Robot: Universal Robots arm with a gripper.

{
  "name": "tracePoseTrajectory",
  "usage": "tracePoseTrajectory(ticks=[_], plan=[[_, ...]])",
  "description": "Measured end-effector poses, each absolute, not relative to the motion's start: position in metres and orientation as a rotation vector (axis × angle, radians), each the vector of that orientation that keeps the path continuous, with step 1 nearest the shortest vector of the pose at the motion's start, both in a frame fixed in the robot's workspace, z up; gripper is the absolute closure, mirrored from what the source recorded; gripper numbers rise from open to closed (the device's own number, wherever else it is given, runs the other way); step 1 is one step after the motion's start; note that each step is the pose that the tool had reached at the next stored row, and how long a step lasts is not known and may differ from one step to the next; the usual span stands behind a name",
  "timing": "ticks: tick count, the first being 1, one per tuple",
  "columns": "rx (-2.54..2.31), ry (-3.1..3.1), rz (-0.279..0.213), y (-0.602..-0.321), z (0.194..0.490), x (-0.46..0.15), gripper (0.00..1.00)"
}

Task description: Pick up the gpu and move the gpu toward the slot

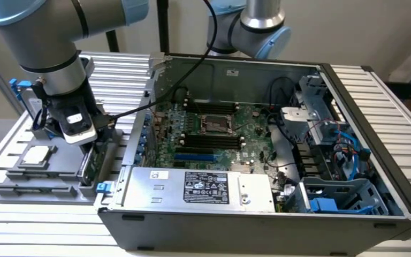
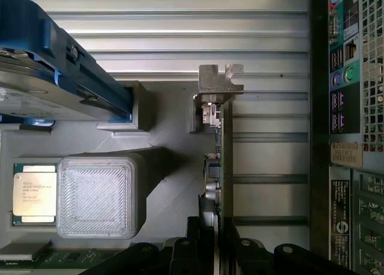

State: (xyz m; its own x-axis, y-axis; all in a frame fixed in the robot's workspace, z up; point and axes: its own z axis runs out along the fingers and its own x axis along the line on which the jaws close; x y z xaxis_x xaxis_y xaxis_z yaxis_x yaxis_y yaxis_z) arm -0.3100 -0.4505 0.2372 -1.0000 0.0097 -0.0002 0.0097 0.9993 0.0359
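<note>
One hand (image 2: 216,230) is down at the gpu (image 2: 225,155) standing in its grey holder (image 2: 162,122), grip I cannot tell, so pick-up seems underway and needs a straight lift.

We've got a silver-grey arm (image 1: 45,43), light-blue joint caps (image 1: 275,42), black cable (image 1: 211,32), white wrist block (image 1: 77,126), black gripper (image 2: 219,251).

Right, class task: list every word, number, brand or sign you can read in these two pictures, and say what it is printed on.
No text here can be read for certain.
black label on the silver power supply: print too small.
white sticker beside it: too small.
processor chip in the grey tray: lettering blurred.
pale sticker on the computer case: blurred.
</note>
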Motion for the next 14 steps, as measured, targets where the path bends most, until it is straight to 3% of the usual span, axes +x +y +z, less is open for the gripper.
tracePoseTrajectory(ticks=[14], plan=[[0.015,3.140,0.069,-0.4509,0.2372,-0.3101,0.74]])
